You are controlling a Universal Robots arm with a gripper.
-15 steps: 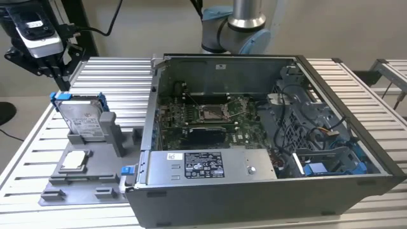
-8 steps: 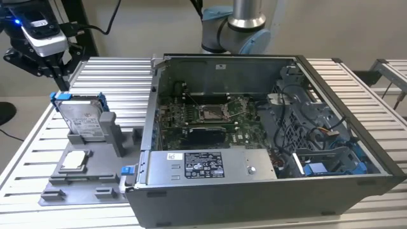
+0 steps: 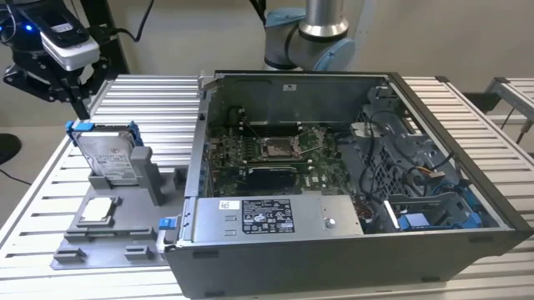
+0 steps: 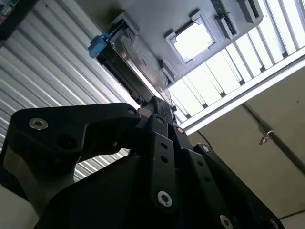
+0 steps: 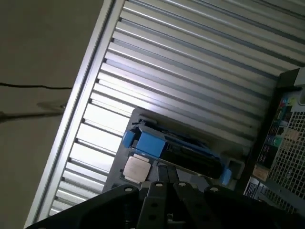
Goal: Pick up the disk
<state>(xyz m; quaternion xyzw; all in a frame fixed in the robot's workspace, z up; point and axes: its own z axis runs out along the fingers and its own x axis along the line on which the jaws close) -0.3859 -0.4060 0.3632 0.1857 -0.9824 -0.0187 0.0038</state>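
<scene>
The disk (image 3: 109, 152) stands on edge in a grey holder (image 3: 125, 247) on the table (image 3: 154, 100), at the exterior view's left of the open computer case (image 3: 334, 250), with the tool (image 3: 75, 103) hanging above it, apart; I cannot tell whether the tool is spread or pressed together.

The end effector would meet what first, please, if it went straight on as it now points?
Probably the disk, upright in its grey holder, just beyond the end effector in both wrist views; depth is unclear.
</scene>
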